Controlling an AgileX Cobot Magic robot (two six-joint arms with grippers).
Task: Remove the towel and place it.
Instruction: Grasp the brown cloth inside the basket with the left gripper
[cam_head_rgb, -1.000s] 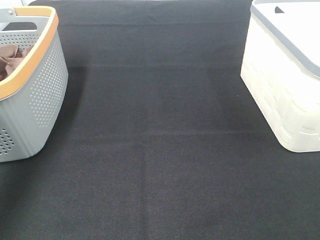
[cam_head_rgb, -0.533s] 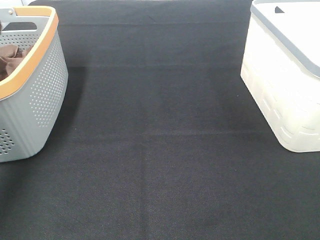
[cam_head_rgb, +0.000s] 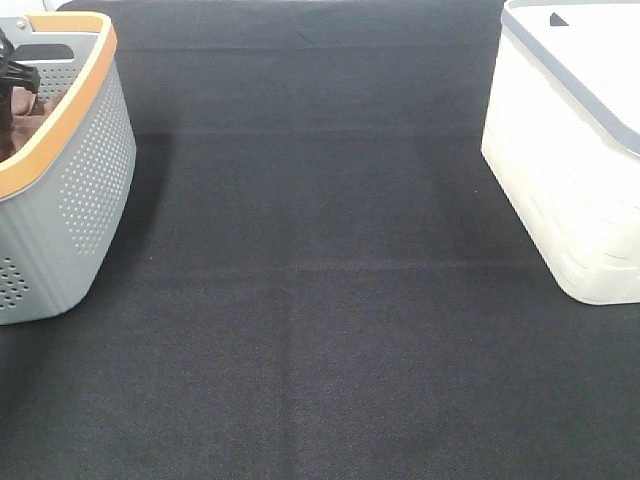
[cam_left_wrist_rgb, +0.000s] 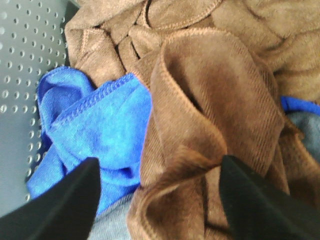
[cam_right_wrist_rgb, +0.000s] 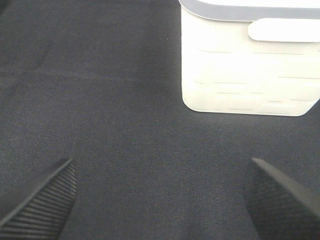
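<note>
Task barely begun. Left pincer (cam_left_wrist_rgb: 159, 167), jaws apart, hovered over brown towel (cam_left_wrist_rgb: 210, 90) lying crumpled in grey basket (cam_head_rgb: 90, 190); nothing gripped yet. Right pincer (cam_right_wrist_rgb: 160, 172), also apart, hung above worktop (cam_head_rgb: 320, 300). Lift and placing not yet done.

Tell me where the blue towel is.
In the left wrist view, the blue towel lies inside the left-hand grey basket, against its perforated wall, beside the brown towel; the open left claw hovers over both.
</note>
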